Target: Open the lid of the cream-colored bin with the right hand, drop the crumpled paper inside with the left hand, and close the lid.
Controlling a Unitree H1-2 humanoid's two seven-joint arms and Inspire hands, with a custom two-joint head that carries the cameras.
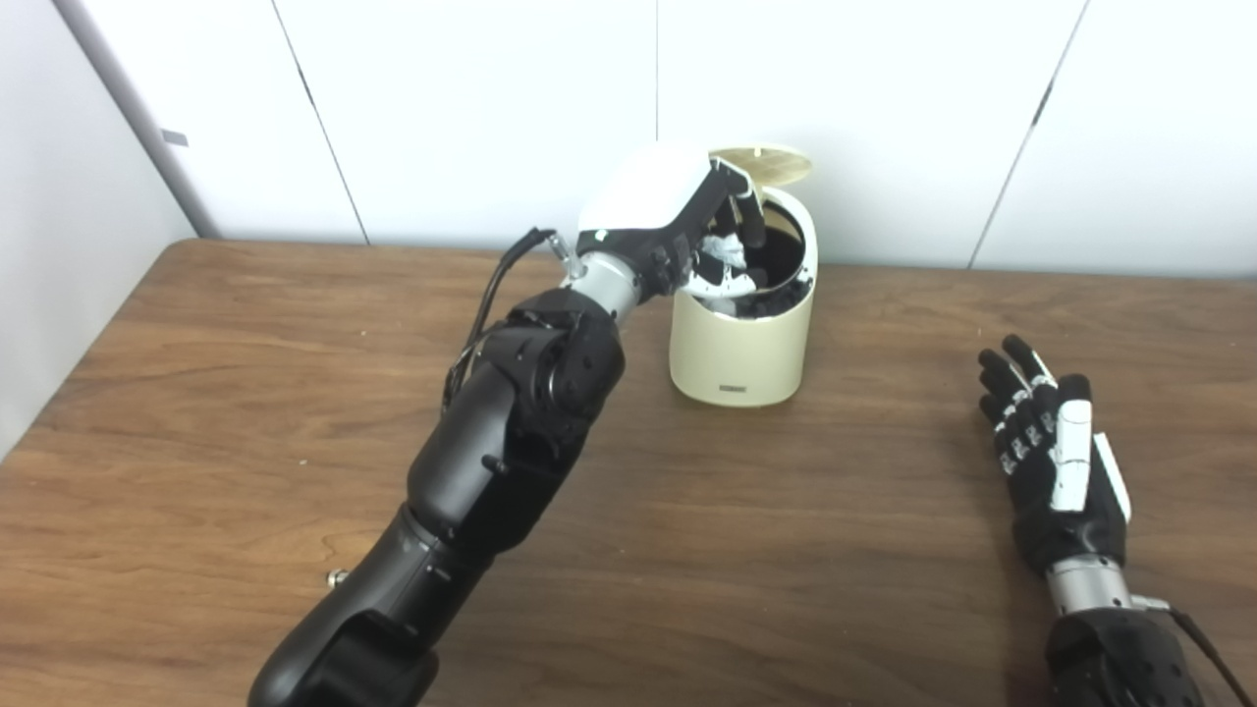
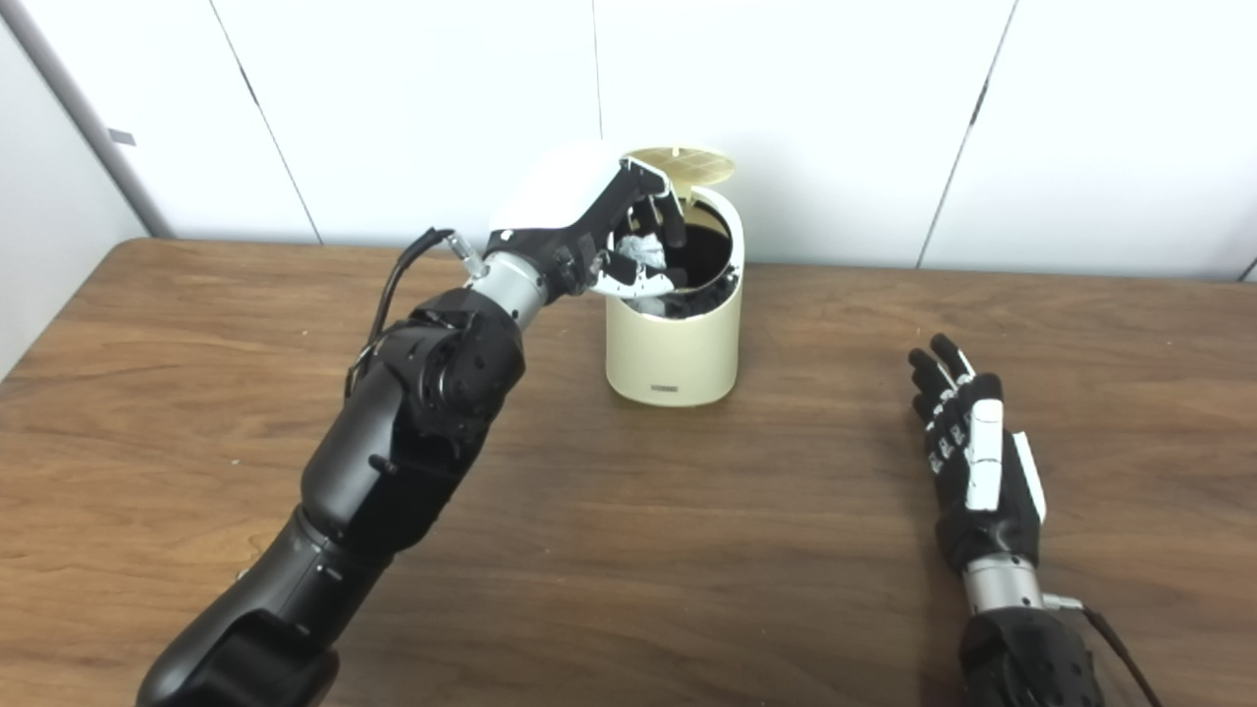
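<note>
Reaching over the cream-colored bin [image 1: 742, 344] at the back of the worktop [image 1: 786, 550], we hold our left hand [image 1: 687, 231] above its open mouth, fingers curled around the crumpled paper [image 1: 727, 250], which sits just over the dark interior. The lid [image 1: 764, 163] stands tipped up behind the rim. Our right hand [image 1: 1056, 462] lies well apart on the wood to the right, fingers spread, holding nothing.
</note>
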